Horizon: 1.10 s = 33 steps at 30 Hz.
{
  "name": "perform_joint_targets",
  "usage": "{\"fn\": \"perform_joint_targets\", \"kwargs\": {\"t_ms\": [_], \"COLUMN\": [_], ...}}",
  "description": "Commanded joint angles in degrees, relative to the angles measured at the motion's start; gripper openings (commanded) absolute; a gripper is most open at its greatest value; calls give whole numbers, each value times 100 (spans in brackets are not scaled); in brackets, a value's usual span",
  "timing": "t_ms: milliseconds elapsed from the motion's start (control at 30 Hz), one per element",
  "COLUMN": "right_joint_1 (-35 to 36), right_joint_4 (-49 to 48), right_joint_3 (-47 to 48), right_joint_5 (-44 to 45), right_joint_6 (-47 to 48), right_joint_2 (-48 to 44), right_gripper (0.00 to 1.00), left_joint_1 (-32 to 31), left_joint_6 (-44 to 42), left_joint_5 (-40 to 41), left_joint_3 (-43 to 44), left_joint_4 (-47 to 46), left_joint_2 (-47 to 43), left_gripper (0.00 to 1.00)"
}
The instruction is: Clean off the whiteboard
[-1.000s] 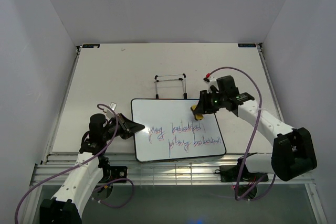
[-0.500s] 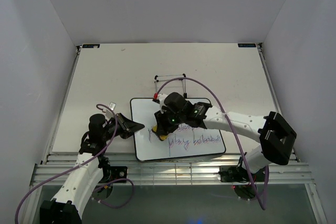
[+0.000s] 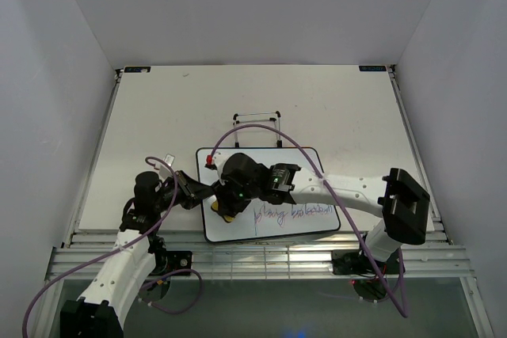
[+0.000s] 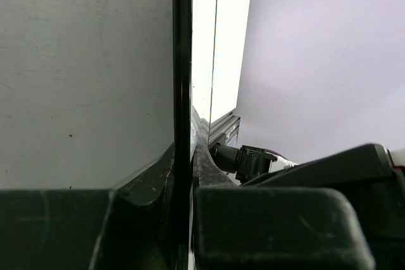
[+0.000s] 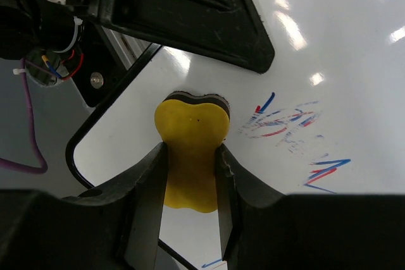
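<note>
Table (image 3: 158, 116) filled the middle of the top view, a pale surface between white walls. Whiteboard (image 3: 273, 229) was held up above it at lower centre of the frame, close to the near edge and turned slightly askew, with its thin black frame showing on all sides.

Right arm reached from its base at lower right across the board to the board's left part. Left arm rose from lower left and pointed at the board's left edge.

Left gripper (image 3: 202, 192) met that left edge. In the left wrist view the board's frame (image 4: 182, 61) ran edge-on up the centre of the frame, and the left gripper (image 4: 183, 156) had one finger against each side of it, clamped on the whiteboard.

Right gripper (image 3: 230, 207) stood over the left part of the board. In the right wrist view the right gripper (image 5: 190, 156) was closed on a yellow eraser (image 5: 191, 131), one finger pressed against each flank. The eraser's dark underside touched the glossy board (image 5: 354, 61) near its rounded corner. In the top view the eraser (image 3: 227, 214) showed as a yellow patch below the gripper.

Wire stand (image 3: 257, 128) stood on the table just beyond the board's far edge.

Handwriting (image 3: 293, 213) in purple-blue ran across the lower right of the board. In the right wrist view, strokes (image 5: 285, 121) lay just right of the eraser.
</note>
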<state>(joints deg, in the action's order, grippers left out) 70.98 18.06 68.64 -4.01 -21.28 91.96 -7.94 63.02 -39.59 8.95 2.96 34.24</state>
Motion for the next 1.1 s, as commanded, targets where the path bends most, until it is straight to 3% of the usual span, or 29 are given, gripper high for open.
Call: {"fn": "perform_joint_targets", "kwargs": {"t_ms": [0,400,633,900,1067], "right_joint_1": [214,-830,-1306,-912,-621], "right_joint_4": [127,391,628,391,294], "right_joint_3": [220,-395,-79,158,272], "right_joint_5": [-188,374,533,-679,-987], "right_joint_6": [132,440,581,677,748], "right_joint_2": [199,129,313,331,471], "right_gripper": [16,16,16,16,16], "left_joint_1": [56,47,48,47,47], "left_joint_6": [-150,-168,-159,-168,-168], "left_joint_5": [558,312,259,259,277], "left_joint_3": [63,19,-34,10,54], "left_joint_4": [-103,-182,-191,-182,-200], "left_joint_2": [65,100,57,83,109], "left_gripper": [0,0,0,0,0]}}
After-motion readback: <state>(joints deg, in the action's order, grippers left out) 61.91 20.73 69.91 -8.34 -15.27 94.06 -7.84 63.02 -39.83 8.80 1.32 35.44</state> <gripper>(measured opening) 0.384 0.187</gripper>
